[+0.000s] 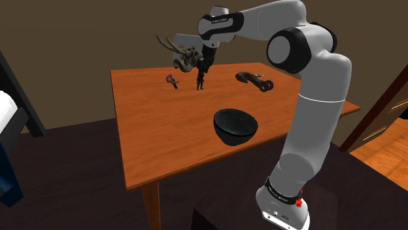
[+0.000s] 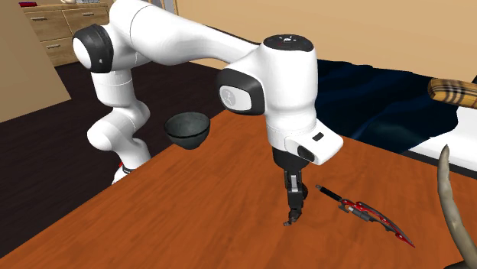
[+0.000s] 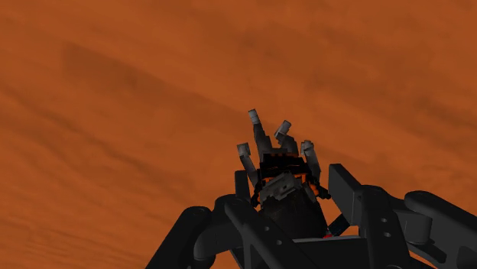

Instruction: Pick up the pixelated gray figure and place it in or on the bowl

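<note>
A small dark gray blocky figure [image 3: 277,162] with pale stubby limbs and orange marks sits clasped between my two black fingers [image 3: 345,191]. My gripper [image 1: 201,73] points straight down over the far part of the wooden table [image 1: 150,137], shut on the figure [image 1: 200,83]. In the second exterior view the figure [image 2: 291,218] hangs from my gripper [image 2: 293,205] right at the tabletop; I cannot tell if it touches. The black bowl [image 1: 234,125] stands upright nearer the stand, well apart from the gripper, and appears again as the bowl [image 2: 188,128] behind the arm.
A red and black dagger-like toy [image 1: 172,80] [image 2: 365,212] lies close beside the figure. A tusked skull [image 1: 183,55] stands at the table's far edge, its tusk [image 2: 451,206] rising near the gripper. A dark curved object [image 1: 255,80] lies at the far right.
</note>
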`<move>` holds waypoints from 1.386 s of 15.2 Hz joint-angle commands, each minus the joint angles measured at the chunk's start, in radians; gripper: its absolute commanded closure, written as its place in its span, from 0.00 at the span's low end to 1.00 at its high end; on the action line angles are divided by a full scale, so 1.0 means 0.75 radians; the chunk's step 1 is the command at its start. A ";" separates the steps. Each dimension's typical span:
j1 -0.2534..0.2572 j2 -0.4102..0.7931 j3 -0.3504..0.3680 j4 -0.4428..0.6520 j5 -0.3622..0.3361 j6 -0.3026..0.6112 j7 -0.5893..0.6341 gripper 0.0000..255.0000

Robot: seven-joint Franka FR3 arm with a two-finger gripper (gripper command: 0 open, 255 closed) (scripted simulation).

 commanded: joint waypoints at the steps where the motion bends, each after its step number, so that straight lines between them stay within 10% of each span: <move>1: 0.000 -0.001 0.000 0.016 -0.001 -0.018 0.002 1.00; 21: -0.032 0.062 -0.009 0.463 0.011 -0.404 0.024 1.00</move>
